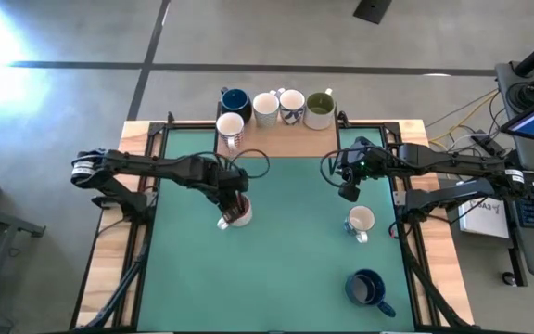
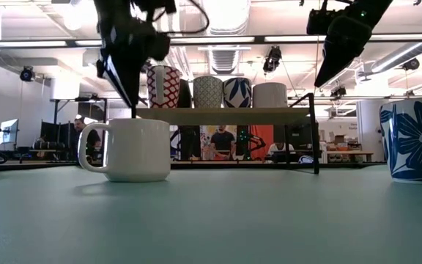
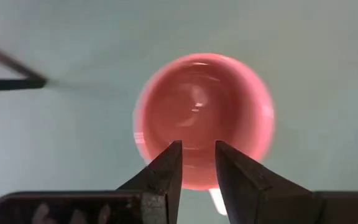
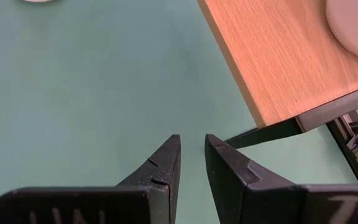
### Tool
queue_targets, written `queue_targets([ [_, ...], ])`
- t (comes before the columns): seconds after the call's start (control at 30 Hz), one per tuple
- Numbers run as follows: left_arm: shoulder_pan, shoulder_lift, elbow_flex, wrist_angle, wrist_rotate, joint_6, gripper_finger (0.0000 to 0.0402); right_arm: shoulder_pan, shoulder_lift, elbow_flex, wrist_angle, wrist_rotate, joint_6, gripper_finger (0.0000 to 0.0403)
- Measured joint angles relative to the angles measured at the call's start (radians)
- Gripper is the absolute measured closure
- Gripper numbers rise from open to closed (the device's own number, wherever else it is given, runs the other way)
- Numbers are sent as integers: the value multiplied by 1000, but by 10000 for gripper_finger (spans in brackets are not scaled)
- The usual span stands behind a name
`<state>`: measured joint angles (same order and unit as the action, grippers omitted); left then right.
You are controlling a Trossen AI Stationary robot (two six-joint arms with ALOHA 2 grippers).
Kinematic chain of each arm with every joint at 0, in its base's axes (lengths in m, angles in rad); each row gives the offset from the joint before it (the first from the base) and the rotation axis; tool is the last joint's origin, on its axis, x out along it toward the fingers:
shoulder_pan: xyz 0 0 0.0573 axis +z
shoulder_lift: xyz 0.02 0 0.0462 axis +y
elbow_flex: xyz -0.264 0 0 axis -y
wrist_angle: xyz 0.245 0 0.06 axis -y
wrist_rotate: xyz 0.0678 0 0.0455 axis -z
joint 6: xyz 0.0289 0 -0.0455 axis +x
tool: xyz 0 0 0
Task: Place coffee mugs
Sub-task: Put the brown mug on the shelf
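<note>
A mug, white outside and pink inside [image 1: 239,213], stands on its base on the green mat left of centre; it also shows in the low view [image 2: 134,150] and the left wrist view [image 3: 204,118]. My left gripper [image 1: 233,202] hangs right over it, pointing down. Its fingers are a narrow gap apart, over the mug's opening near the rim [image 3: 199,149]. My right gripper [image 1: 349,190] hangs empty over the mat beside the shelf's right end, with its fingers also a narrow gap apart [image 4: 192,146]. A white mug [image 1: 361,221] and a dark blue mug [image 1: 367,288] stand on the mat at the right. My left gripper comes at the pink-inside mug from above, pointing down. In the low view one fingertip [image 2: 132,111] reaches to about the height of the mug's rim [image 2: 134,121]. I cannot tell whether it touches the mug, which stands upright on the mat.
A low wooden shelf [image 1: 286,141] stands at the mat's far edge. It carries a dark blue mug [image 1: 235,100], a white mug [image 1: 265,107], a blue-patterned mug [image 1: 291,105], an olive-green mug [image 1: 320,109] and a red-patterned mug [image 1: 231,125]. People sit in the room behind.
</note>
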<state>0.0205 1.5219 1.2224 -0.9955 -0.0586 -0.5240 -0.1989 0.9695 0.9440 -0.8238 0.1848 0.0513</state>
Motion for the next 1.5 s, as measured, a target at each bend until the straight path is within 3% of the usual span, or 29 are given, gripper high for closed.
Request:
queue_targets([
  [0.37,-177,25,-4,27,-11,136,324,0,0,0,0,0,0,339],
  [0.47,-179,47,-5,26,-55,154,324,0,0,0,0,0,0,339],
  [1.07,-176,202,-5,33,-66,290,326,0,0,0,0,0,0,339],
  [1.33,-174,245,54,30,-42,398,390,0,0,0,0,0,0,339],
  [1.5,-170,261,100,28,-47,422,391,0,0,0,0,0,0,339],
])
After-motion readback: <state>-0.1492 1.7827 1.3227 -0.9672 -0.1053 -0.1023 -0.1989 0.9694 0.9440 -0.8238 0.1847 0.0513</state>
